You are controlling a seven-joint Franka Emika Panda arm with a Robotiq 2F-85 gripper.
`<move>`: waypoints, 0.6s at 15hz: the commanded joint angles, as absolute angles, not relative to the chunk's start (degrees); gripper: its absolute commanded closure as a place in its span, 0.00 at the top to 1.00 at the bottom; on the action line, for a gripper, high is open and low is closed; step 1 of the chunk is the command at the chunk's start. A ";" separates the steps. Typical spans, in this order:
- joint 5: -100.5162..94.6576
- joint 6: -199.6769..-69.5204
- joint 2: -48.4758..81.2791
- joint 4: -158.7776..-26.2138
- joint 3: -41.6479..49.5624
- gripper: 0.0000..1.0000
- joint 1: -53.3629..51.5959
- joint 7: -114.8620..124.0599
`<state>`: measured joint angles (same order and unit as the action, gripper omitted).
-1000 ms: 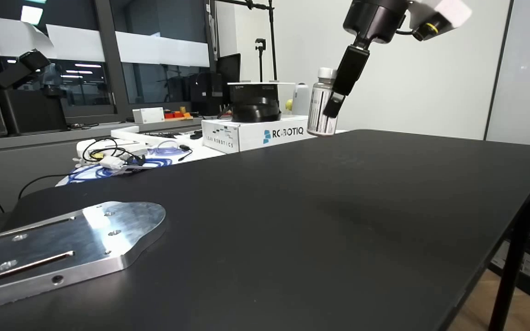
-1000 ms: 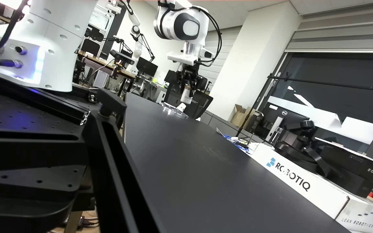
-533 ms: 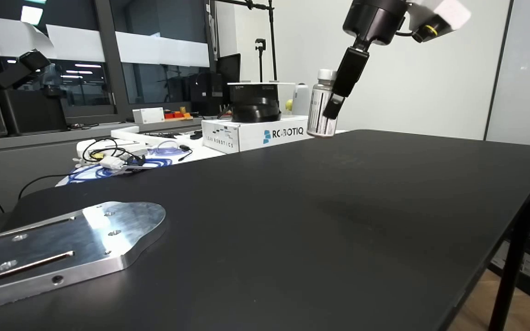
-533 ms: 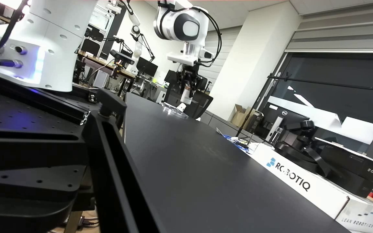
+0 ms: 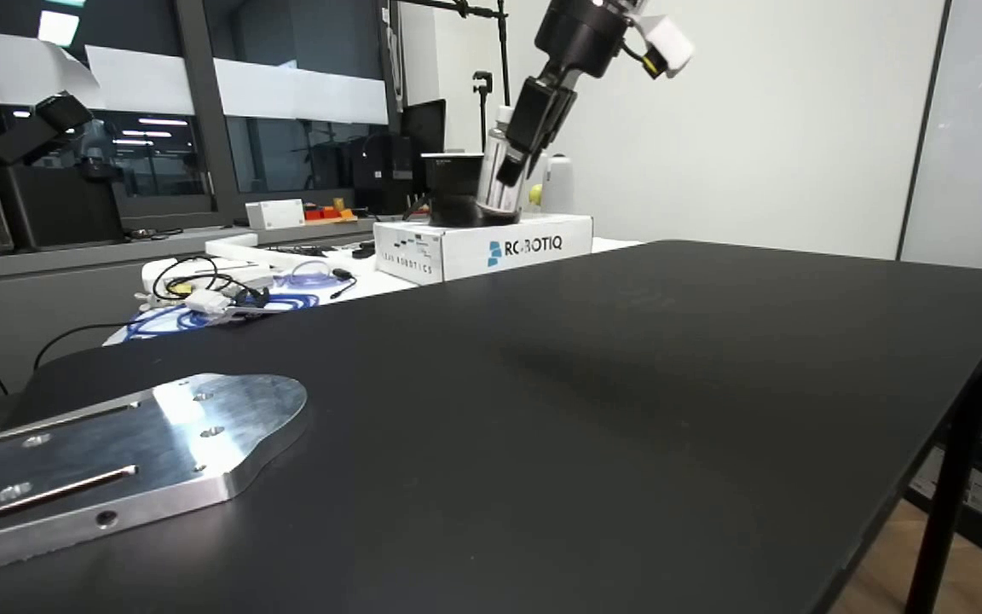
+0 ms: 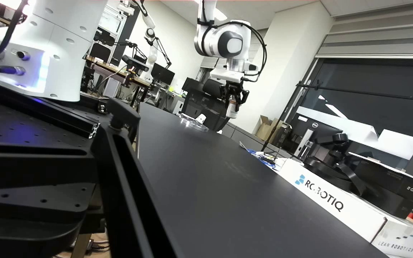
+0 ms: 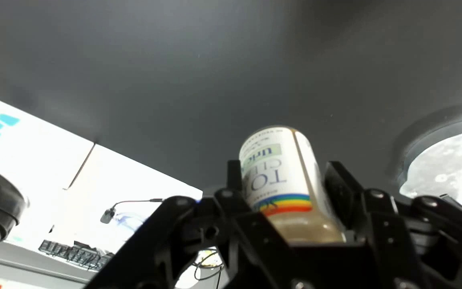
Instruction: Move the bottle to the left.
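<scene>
The bottle [image 5: 491, 175] hangs in the air above the black table [image 5: 542, 409], a little tilted, with its white cap up. It also shows in an exterior view [image 6: 231, 110] below the wrist. In the wrist view the bottle [image 7: 275, 172] has a white label with text and a rainbow stripe. My gripper [image 5: 511, 170] is shut around its body, with one finger on each side, as seen in the wrist view [image 7: 285, 170]. The cap is hidden in the wrist view.
A thick silvery metal plate [image 5: 167, 435] lies on the table and shows in the wrist view [image 7: 451, 172]. A white box with blue lettering [image 5: 508, 247], with black gear on it, stands beyond the table's edge. Cables [image 5: 227, 298] lie beside it.
In the last half second my gripper has carried the bottle away from the robot base toward the white box side, slightly upward. Before that it barely moved. The grip looks unchanged.
</scene>
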<state>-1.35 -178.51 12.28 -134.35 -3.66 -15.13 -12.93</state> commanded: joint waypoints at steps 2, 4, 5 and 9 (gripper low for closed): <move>-4.00 -172.31 24.52 -116.02 -9.23 0.29 -13.46 -11.62; -4.40 -169.15 28.74 -110.18 -11.49 0.29 -14.15 -12.22; -4.78 -167.43 30.71 -107.57 -12.52 0.29 -14.84 -12.35; -6.60 -162.01 37.74 -98.59 -14.44 0.29 -18.48 -12.85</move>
